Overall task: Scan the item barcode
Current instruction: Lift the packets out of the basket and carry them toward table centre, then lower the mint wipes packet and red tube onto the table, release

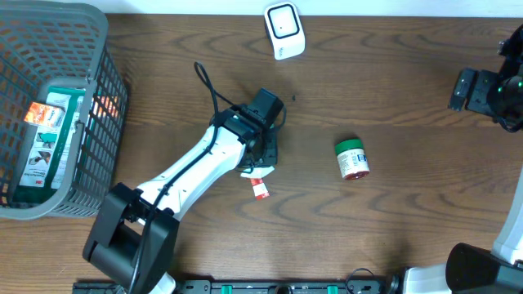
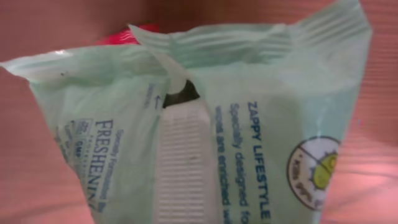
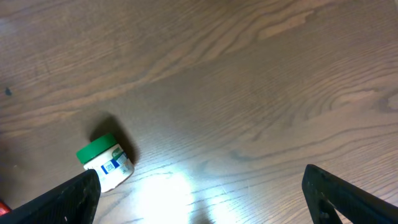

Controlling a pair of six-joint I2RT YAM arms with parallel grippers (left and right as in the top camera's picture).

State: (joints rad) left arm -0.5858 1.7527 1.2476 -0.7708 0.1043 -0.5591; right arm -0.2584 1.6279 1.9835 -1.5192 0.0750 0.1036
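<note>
Pale green plastic wipes packet (image 2: 261,93) with blue lettering is pinched in the left gripper (image 1: 261,163) at the middle of the brown wooden table (image 1: 409,237). The right gripper (image 3: 199,202) hangs near the right edge, its jaws spread wide and empty. A white box-shaped scanner (image 1: 284,30) sits at the far edge. A green-lidded white jar (image 1: 352,159) lies on its side, right of the packet.

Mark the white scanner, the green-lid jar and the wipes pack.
white scanner (image 1: 283,30), overhead view, middle of its face.
green-lid jar (image 1: 352,161), overhead view, label on its side.
wipes pack (image 2: 261,93), left wrist view, printed front film.
</note>
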